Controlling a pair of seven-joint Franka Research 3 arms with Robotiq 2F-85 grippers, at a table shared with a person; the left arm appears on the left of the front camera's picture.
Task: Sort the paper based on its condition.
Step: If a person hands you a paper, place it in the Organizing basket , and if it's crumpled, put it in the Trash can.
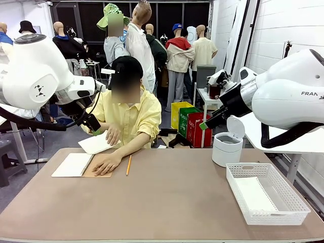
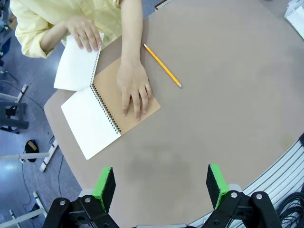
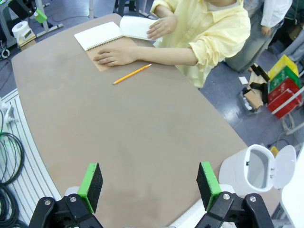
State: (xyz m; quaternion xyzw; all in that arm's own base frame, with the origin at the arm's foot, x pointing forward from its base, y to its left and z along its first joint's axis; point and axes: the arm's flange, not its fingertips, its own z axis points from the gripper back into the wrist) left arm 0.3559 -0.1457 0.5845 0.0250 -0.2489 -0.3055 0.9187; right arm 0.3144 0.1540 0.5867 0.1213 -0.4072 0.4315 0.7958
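Note:
A white sheet of paper (image 1: 96, 143) (image 2: 77, 64) (image 3: 137, 27) is raised at the far left of the table, with one of the person's hands on it. It lies against the spiral of an open notebook (image 1: 73, 164) (image 2: 90, 121) (image 3: 99, 35). I cannot tell whether the sheet is loose. The person's other hand presses on the notebook's brown cover (image 2: 142, 102). My left gripper (image 1: 92, 126) (image 2: 160, 185) hangs open high above the notebook, holding nothing. My right gripper (image 1: 205, 124) (image 3: 149, 184) is open and empty, high over the table's right side.
A yellow pencil (image 1: 128, 164) (image 2: 162, 71) (image 3: 132, 73) lies right of the notebook. A white bin (image 1: 226, 148) (image 3: 254, 171) with its lid up stands at the far right. A white mesh basket (image 1: 291, 195), apparently with a flat white sheet inside, sits at the near right.

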